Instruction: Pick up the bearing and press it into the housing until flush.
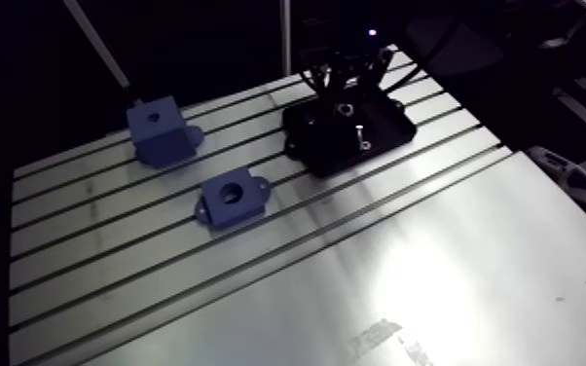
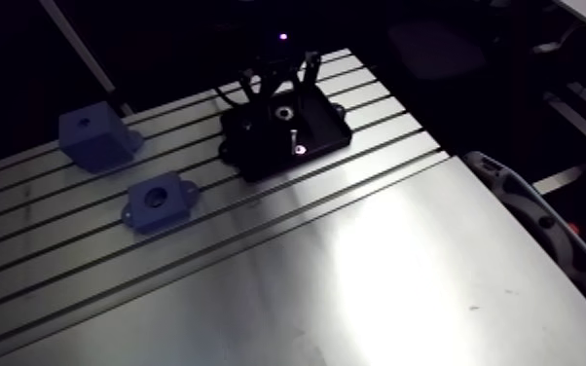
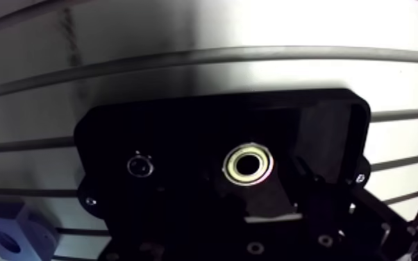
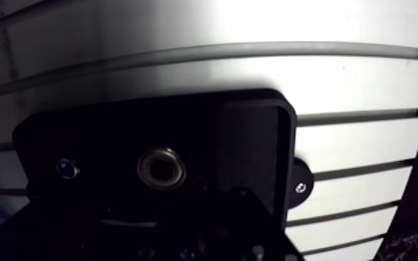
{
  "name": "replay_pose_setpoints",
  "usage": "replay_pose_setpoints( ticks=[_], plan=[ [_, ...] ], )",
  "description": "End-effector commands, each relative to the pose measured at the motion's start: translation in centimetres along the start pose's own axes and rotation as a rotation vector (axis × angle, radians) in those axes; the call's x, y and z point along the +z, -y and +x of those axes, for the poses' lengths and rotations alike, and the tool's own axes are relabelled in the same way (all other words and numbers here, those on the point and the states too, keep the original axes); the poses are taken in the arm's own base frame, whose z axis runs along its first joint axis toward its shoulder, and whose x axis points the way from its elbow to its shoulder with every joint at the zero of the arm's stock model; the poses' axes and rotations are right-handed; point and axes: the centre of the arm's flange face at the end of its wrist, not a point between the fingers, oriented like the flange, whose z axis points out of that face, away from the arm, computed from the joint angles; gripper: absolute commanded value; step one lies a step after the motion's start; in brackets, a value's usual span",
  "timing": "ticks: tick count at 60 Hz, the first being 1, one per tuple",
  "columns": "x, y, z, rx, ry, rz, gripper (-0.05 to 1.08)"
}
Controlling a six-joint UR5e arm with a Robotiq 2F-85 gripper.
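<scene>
Steel glint of the bearing (image 3: 248, 165) down in the black tray (image 3: 114, 132), under the gripper (image 1: 344, 83); spread or pinched, cannot tell, too dark. Blue housing (image 1: 231, 198) well apart on the slotted table (image 1: 404, 273), taller blue block (image 1: 164, 129) beyond it.

Near side of the worktop (image 1: 423, 273) is wide open for me. Only obstacles are the black tray (image 1: 350, 136) under me and, apart from it, the tall blue block (image 1: 161, 131) and low blue block (image 1: 231, 200).
</scene>
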Motion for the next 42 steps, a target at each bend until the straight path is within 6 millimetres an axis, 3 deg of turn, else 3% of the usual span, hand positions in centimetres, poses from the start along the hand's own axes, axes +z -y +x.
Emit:
replay_pose_setpoints(
  ticks=[1,42],
  plan=[
    [0.09,-0.01,0.03,0.0,0.0,0.0,0.44],
    [0.09,-0.02,0.02,0.0,0.0,-0.001,0.52]
  ],
)
